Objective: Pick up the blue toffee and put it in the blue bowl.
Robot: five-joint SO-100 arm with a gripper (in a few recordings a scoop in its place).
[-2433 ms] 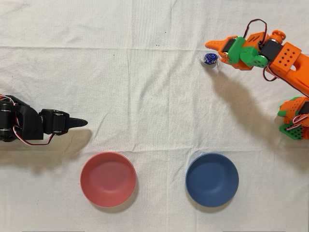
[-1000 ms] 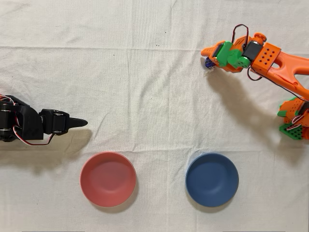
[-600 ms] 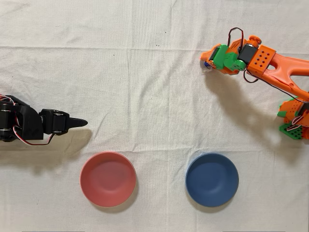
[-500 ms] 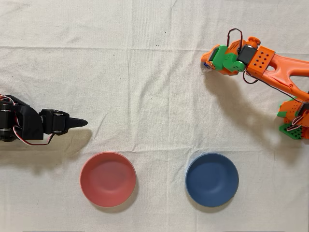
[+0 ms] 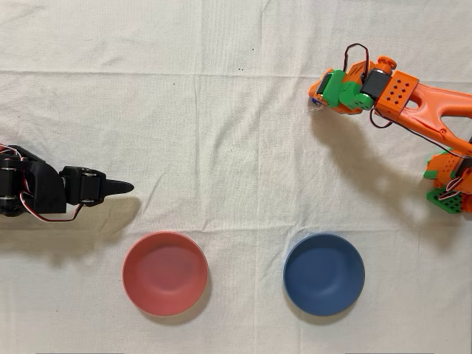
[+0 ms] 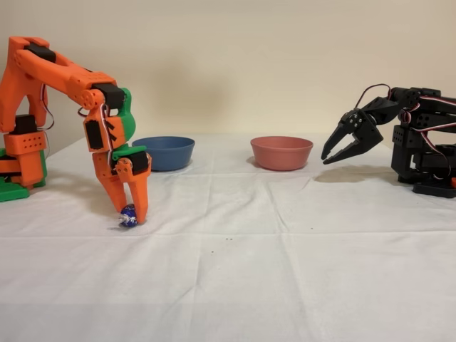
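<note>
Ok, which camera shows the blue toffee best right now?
The fixed view: the blue toffee sits in plain sight between the orange hand's fingertips, at the cloth. In the overhead view the hand covers most of it, leaving a blue sliver.

i see shiny foil on the blue toffee (image 6: 128,214), catching light between hard orange plastic fingers (image 6: 140,200). the blue bowl (image 5: 324,273) at about five o'clock overhead looks smooth and matt. creased off-white cloth (image 5: 221,133) covers the bench.
</note>
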